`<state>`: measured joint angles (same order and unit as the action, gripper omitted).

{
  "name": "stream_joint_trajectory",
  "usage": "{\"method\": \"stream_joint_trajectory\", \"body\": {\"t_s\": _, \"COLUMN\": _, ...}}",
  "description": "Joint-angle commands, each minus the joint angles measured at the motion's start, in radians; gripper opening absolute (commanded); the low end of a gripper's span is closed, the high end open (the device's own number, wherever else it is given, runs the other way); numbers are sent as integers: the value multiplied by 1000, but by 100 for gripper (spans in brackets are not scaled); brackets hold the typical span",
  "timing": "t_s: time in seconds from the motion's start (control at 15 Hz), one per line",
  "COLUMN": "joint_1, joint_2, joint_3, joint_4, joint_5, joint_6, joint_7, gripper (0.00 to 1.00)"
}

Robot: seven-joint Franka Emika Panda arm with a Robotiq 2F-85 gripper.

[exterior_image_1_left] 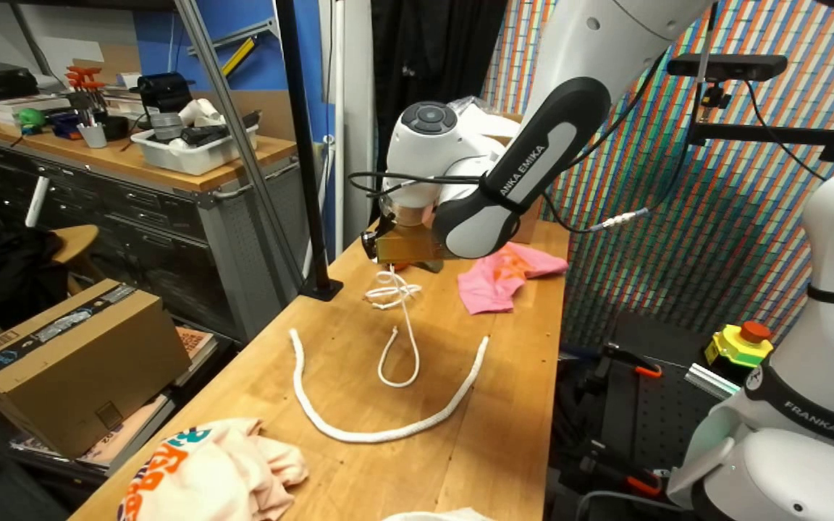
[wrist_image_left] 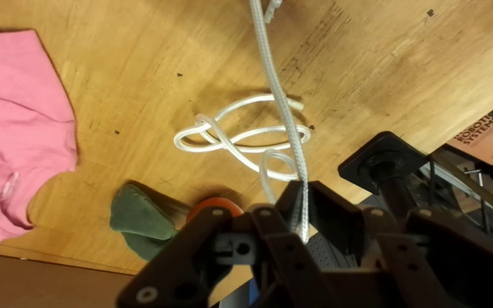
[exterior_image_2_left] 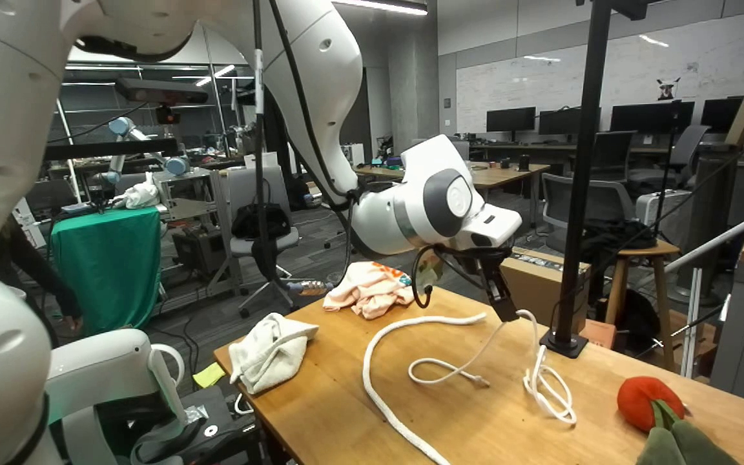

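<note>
Wrist view: the tool (wrist_image_left: 305, 197) is nearly closed, pinching a braided white cord (wrist_image_left: 289, 126), the pinch itself dark and hard to make out. The cord's slack coils sit on the wooden surface (wrist_image_left: 114, 85) beside the black post (wrist_image_left: 381, 164). The tool partly hides a red-and-green plush (wrist_image_left: 150, 216) near the post; farther from it, a pink T-shirt (wrist_image_left: 19, 124) is cut off.

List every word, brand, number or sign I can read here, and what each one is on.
"ANKA EMIKA": on the robot arm, its start hidden.
"FRANKA EMIKA": on the dark band round the white robot column.
"ROBOTIC SYSTEMS": on a book at the wrist view's edge, possibly cut off.
Too small or blurred: cardboard box, whiteboard, neck label of the pink shirt.
Broken up by folds: lettering on the peach cloth.
</note>
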<state>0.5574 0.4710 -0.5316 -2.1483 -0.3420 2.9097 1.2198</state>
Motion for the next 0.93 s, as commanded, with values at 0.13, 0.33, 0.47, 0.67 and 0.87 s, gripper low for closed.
{"method": "stream_joint_trajectory", "body": {"t_s": 0.13, "joint_1": -12, "joint_2": 103, "joint_3": -4, "joint_4": 110, "joint_5": -14, "joint_6": -89, "joint_7": 112, "gripper": 8}}
{"method": "stream_joint_trajectory", "body": {"t_s": 0.33, "joint_1": -31, "joint_2": 129, "joint_3": 13, "joint_4": 141, "joint_5": -19, "joint_6": -148, "joint_7": 143, "gripper": 9}}
{"method": "stream_joint_trajectory", "body": {"t_s": 0.47, "joint_1": -54, "joint_2": 135, "joint_3": 39, "joint_4": 154, "joint_5": -19, "joint_6": -186, "joint_7": 142, "gripper": 38}}
{"method": "stream_joint_trajectory", "body": {"t_s": 0.67, "joint_1": -88, "joint_2": 123, "joint_3": 85, "joint_4": 152, "joint_5": -26, "joint_6": -229, "joint_7": 124, "gripper": 59}}
{"method": "stream_joint_trajectory", "body": {"t_s": 0.87, "joint_1": -128, "joint_2": 85, "joint_3": 143, "joint_4": 127, "joint_5": -23, "joint_6": -244, "joint_7": 85, "gripper": 81}}
